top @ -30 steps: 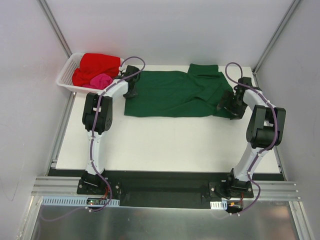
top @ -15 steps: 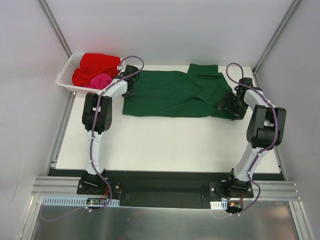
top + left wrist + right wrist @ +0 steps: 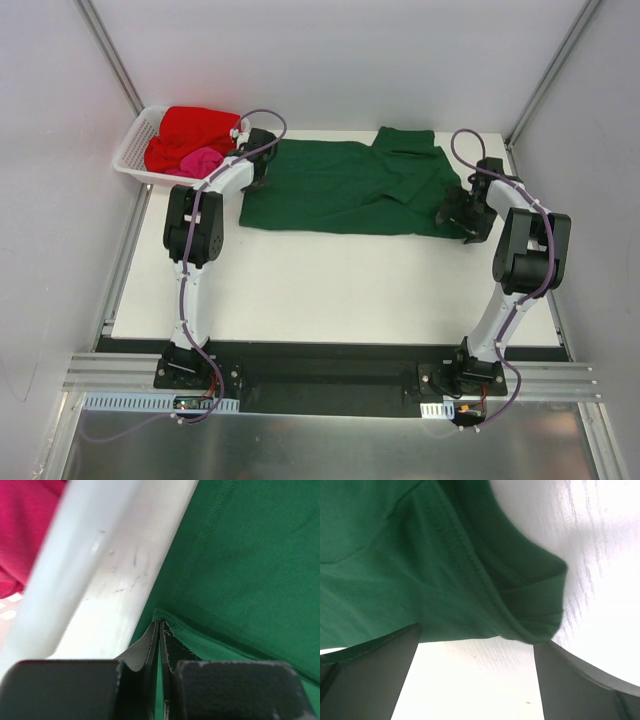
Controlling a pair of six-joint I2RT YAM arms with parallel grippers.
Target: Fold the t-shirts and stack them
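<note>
A large dark green t-shirt [image 3: 350, 185] lies spread across the far half of the table. My left gripper [image 3: 262, 172] is at its left edge, shut on the hem; in the left wrist view green cloth [image 3: 250, 555] is pinched between the closed pads [image 3: 160, 626]. My right gripper [image 3: 456, 214] stands open low over the shirt's right end, where a folded sleeve edge [image 3: 530, 605] lies just ahead of its spread fingers [image 3: 477, 652], nothing between them. A red t-shirt [image 3: 195, 130] and a pink t-shirt [image 3: 203, 160] lie bunched in the basket.
The white lattice basket [image 3: 135, 152] sits at the table's far left corner, close beside my left gripper. White walls and metal posts enclose the table on three sides. Bare white tabletop [image 3: 330, 290] stretches between the shirt and the arm bases.
My left gripper has closed on the green shirt's left hem and drawn it slightly left, so the shirt's left edge has shifted. The right gripper has stayed open and barely moved.
</note>
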